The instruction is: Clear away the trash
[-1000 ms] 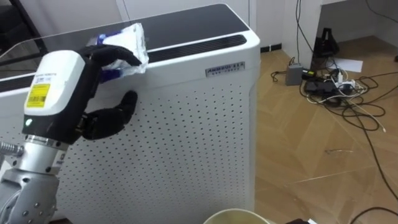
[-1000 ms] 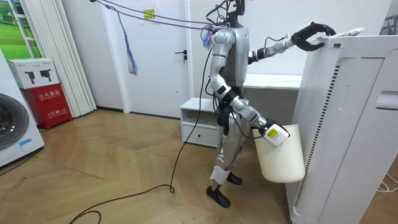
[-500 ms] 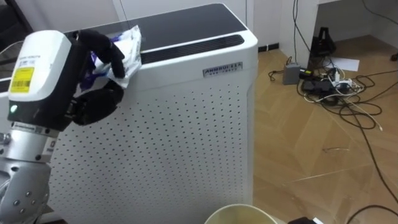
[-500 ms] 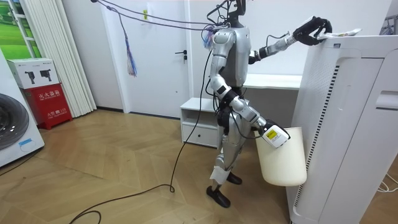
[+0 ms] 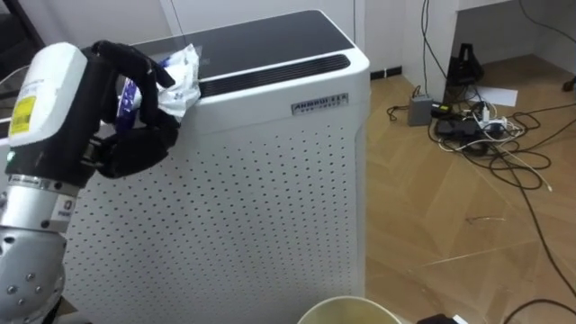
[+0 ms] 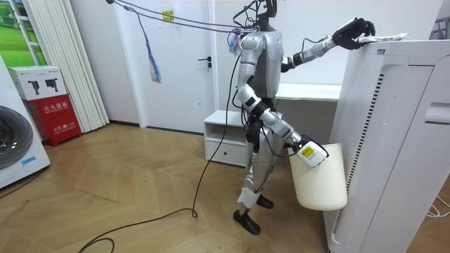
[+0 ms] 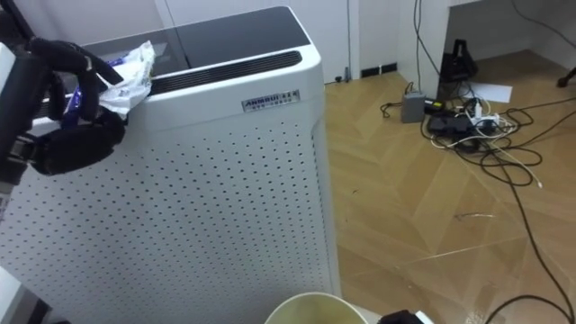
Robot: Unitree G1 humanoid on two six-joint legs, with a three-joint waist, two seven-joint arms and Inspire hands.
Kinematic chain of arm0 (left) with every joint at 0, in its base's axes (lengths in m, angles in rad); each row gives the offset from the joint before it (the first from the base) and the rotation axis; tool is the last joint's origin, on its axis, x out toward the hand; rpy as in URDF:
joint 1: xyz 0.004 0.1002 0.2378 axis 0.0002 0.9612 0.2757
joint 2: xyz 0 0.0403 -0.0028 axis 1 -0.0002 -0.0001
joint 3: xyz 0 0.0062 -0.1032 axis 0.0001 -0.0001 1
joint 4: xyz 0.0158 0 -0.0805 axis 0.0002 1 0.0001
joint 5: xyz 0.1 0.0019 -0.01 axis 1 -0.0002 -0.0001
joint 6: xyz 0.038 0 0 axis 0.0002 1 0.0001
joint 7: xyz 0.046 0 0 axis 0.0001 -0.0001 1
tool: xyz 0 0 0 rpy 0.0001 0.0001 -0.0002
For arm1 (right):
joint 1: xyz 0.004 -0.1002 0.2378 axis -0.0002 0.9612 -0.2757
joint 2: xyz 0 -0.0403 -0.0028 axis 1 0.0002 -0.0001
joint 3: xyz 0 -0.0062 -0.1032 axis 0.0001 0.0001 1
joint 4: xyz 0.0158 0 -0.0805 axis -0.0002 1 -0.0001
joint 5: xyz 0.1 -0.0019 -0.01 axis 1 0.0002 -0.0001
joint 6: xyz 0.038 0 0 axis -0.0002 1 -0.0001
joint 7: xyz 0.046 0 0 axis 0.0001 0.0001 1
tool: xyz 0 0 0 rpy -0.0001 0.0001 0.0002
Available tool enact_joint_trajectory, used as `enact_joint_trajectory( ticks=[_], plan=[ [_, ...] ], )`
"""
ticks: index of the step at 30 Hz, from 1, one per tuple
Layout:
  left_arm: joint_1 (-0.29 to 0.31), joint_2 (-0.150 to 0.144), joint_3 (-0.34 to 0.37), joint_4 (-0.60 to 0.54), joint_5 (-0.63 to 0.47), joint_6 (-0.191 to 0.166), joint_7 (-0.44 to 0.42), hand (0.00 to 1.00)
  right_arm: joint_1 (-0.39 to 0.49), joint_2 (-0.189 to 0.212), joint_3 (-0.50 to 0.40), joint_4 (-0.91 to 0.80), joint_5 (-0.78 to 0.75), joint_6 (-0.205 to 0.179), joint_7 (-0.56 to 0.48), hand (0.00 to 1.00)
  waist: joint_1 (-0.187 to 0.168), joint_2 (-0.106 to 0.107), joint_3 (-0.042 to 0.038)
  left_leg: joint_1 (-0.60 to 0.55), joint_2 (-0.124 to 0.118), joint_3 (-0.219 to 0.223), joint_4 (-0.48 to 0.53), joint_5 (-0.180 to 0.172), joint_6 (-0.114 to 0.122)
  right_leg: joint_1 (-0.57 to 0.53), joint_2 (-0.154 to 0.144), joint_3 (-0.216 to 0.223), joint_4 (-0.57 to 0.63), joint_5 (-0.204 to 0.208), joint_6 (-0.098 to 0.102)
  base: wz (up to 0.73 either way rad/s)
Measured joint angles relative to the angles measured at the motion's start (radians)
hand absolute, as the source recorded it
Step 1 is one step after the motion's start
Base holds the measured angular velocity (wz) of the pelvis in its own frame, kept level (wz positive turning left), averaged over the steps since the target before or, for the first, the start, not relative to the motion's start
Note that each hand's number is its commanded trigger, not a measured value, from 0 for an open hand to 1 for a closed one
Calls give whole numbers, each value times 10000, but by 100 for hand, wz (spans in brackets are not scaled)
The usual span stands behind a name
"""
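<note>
Since a second before, the left hand [image 5: 135,148] had closed: its dark fingers, which then lay across the wrapper [image 5: 175,76], were curled over it, and the thumb had drawn in from the front panel below. We saw the wrapper (crumpled white plastic with blue patches) held in that grasp at the near left edge of the air purifier's [image 5: 261,180] dark top, and we could not tell whether it touched the top or hung just clear of it. The purifier was a tall white box with a dotted front, and the robot stood close before it with its left arm raised to the top. Lower down, the right hand [image 6: 309,152] was at the rim of a cream bin [image 6: 320,176] beside the purifier's front; it was closed on the rim, holding the bin off the floor. Beyond lay the wooden floor [image 5: 450,234] and a tangle of cables [image 5: 486,126].
</note>
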Motion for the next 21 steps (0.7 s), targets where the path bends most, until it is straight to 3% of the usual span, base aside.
enact_joint_trajectory(
  ticks=[2,6,13,21],
  plan=[
    [2,-14,90,-187,-797,154,-343,100,0,-3,2,-5,0,0,-27,100,-3,-2,-10,-68,-1,-3,20,0,0,-48,20,-27,-3,1,1,4],
    [64,-27,172,-299,-2698,110,-801,100,-15,-22,4,-10,1,7,-23,100,29,4,-31,-134,-5,-21,36,0,0,-85,19,-40,25,7,6,3],
    [269,-101,-96,-577,-5287,-404,-1503,100,-155,-97,177,-7,218,56,14,100,-5,-78,16,-122,-4,-25,27,0,0,-55,-1,-50,0,5,6,0],
    [319,-111,-982,-1300,-6937,-823,-2248,100,-398,-84,502,0,263,185,33,100,28,-317,40,-200,-2,-26,34,0,0,-155,25,-20,8,5,5,0]
  ],
)
